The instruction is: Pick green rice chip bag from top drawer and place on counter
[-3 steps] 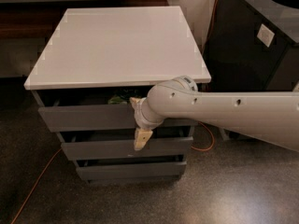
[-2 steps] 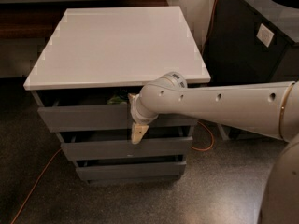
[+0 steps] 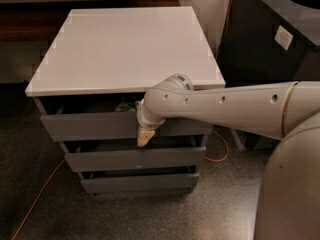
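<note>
The green rice chip bag [image 3: 125,105] shows only as a small bright green patch in the dark gap of the top drawer [image 3: 85,127], just under the counter's front edge. The counter [image 3: 125,49] is a flat light grey-white square top with nothing on it. My gripper [image 3: 144,136] hangs down in front of the top drawer's front panel, just right of and below the bag, outside the drawer. Its tan tip points down towards the middle drawer. My pale arm [image 3: 225,106] reaches in from the right.
Two shallower grey drawers [image 3: 135,159] sit below the top one. A dark black cabinet [image 3: 270,49] stands close on the right. An orange cable [image 3: 35,204] runs over the speckled floor at the left and behind the cabinet. My own body [image 3: 292,189] fills the lower right.
My arm has swung a little to the left, and the gripper has shifted left and slightly up along the top drawer's front. The bag and drawers have not moved.
</note>
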You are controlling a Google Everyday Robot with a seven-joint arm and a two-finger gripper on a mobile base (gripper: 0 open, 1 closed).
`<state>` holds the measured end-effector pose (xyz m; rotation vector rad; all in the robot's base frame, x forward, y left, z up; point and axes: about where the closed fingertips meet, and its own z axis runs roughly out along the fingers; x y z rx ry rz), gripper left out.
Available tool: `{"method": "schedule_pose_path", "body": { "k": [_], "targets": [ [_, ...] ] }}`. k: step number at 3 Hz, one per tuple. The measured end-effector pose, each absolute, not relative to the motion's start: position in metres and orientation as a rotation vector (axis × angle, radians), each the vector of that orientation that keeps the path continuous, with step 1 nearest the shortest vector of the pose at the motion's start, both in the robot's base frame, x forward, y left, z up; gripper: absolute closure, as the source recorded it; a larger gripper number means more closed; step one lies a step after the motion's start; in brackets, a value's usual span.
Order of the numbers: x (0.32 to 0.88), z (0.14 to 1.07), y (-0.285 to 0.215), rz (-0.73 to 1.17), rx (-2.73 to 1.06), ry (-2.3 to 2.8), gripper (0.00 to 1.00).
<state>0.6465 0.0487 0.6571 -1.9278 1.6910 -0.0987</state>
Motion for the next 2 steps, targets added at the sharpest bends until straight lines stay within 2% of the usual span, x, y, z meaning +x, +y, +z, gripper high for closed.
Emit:
{"method": "schedule_pose_path", "body": {
  "k": [1,2],
  "targets": [
    [0.638,0.656,0.055,-0.059,-1.933,1.698,0.49],
    [0.627,0.661,0.049,-0.014,-1.922,1.713,0.71]
  ]
}}
